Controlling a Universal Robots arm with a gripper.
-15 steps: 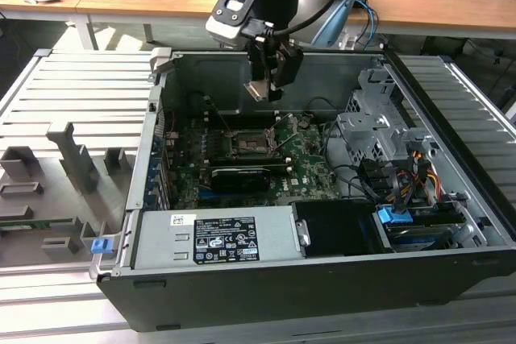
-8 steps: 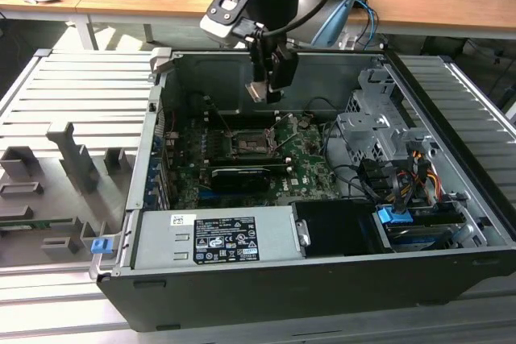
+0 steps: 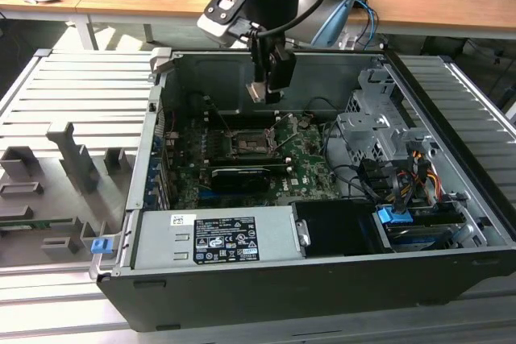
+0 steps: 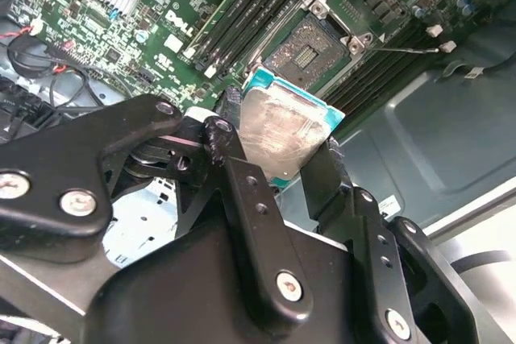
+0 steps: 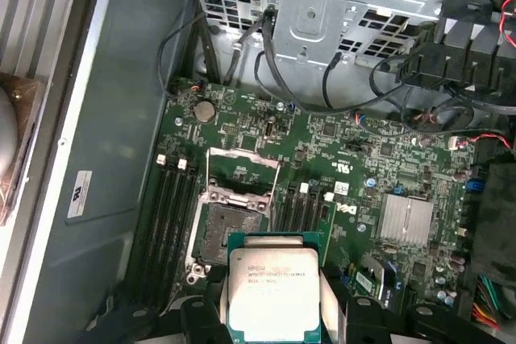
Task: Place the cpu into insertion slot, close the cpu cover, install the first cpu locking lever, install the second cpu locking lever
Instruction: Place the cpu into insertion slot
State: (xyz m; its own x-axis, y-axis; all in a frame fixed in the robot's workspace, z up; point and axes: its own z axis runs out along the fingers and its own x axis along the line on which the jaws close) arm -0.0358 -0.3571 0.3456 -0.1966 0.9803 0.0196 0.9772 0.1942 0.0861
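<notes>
My gripper (image 3: 260, 91) hangs inside the open computer case, above the green board (image 3: 310, 168), shut on the cpu (image 3: 256, 93). In both wrist views the cpu (image 4: 282, 126) (image 5: 274, 289) is a silvery square chip with a teal edge, pinched between two black fingers (image 4: 322, 168). The insertion slot (image 5: 230, 227) (image 4: 310, 47) (image 3: 248, 144) lies bare on the board below the chip, its dark centre showing. The cpu cover (image 5: 242, 168) stands flipped up at the slot's far side. The chip is well above the slot and not touching it.
Thin wire levers (image 3: 285, 136) stand raised beside the slot. Memory slots (image 5: 165, 199) flank it on both sides. A long black card (image 3: 240, 176) lies in front of the slot, a drive cage (image 3: 372, 122) with cables stands at the exterior view's right, and a power supply (image 3: 216, 239) sits in front.
</notes>
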